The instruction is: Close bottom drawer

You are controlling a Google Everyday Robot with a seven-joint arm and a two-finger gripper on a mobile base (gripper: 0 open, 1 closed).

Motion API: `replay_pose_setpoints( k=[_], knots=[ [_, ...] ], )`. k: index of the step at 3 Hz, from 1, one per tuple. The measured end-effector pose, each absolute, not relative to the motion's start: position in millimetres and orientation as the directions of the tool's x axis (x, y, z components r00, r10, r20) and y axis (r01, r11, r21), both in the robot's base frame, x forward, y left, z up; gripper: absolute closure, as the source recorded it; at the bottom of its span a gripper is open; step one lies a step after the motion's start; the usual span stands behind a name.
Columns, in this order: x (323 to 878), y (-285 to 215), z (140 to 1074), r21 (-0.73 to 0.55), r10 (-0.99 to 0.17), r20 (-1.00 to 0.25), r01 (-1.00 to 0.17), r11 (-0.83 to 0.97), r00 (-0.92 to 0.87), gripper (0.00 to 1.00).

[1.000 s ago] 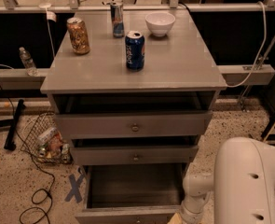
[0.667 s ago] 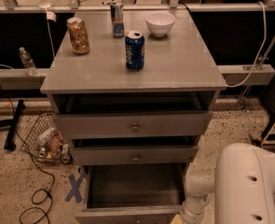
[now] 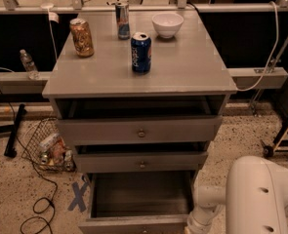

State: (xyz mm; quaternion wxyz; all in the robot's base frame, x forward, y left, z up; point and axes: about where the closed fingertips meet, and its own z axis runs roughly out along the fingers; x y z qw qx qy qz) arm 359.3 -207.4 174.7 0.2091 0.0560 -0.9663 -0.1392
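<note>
Well, cabinet (image 3: 182, 67): grey, three drawers, my landmark.
Bottom drawer (image 3: 141, 194): lowest in the cabinet, pulled far out, its plain grey box showing.
My arm (image 3: 260, 199): white, right of the cabinet's base, wrist beside the bottom drawer's right front corner.
Gripper: past the lower edge there; wide or narrow, I cannot tell.
Blue can (image 3: 141, 52): cabinet top, front centre, reads Pepsi.
Gold can (image 3: 81, 37), slim can (image 3: 122, 20): cabinet top, rear left; writing unreadable.
White bowl (image 3: 167, 24): cabinet top, rear.
</note>
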Motion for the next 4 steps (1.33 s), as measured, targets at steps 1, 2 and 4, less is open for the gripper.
replay_pose_setpoints(
  k=[1,2,4],
  knots=[
    [362,-201,172,0.311,-0.190,0.351,-0.077,0.947,-0.917,0.91],
    [372,-191,172,0.369,-0.229,0.274,-0.118,0.922,-0.934,1.00],
    [396,-178,172,0.452,-0.287,0.141,-0.196,0.870,-0.947,1.00]
  ],
)
